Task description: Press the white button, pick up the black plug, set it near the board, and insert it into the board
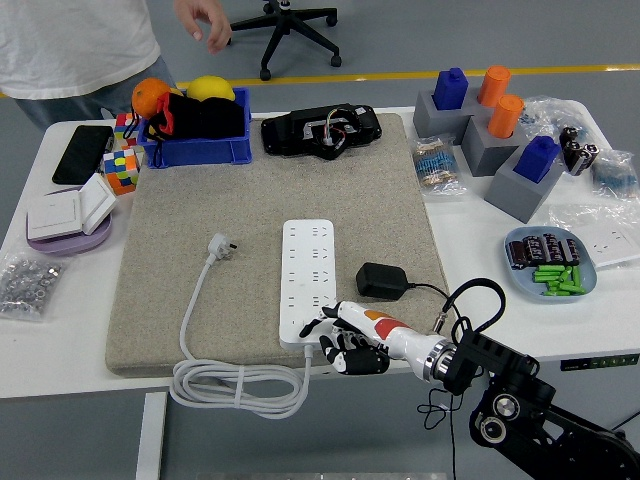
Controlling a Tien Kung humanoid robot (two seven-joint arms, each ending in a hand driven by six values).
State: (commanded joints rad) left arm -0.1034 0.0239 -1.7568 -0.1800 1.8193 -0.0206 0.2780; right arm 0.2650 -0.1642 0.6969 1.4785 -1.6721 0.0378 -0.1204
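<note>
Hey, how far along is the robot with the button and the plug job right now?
Nothing looks finished yet. In hand: the right hand is at the near end of the white power strip, one finger reaching onto it where the button should be; whether it is pressed cannot be told. Left: the black plug lies untouched on the mat beside the strip, so picking, placing and inserting remain.

A long white plastic power strip [307, 283] and a small black plug adapter [380, 280] lie on a beige felt mat [260, 210]; far left, a blue plastic bin [195, 150]; right, green batteries [560, 279] in a pale blue dish [590, 270]
</note>
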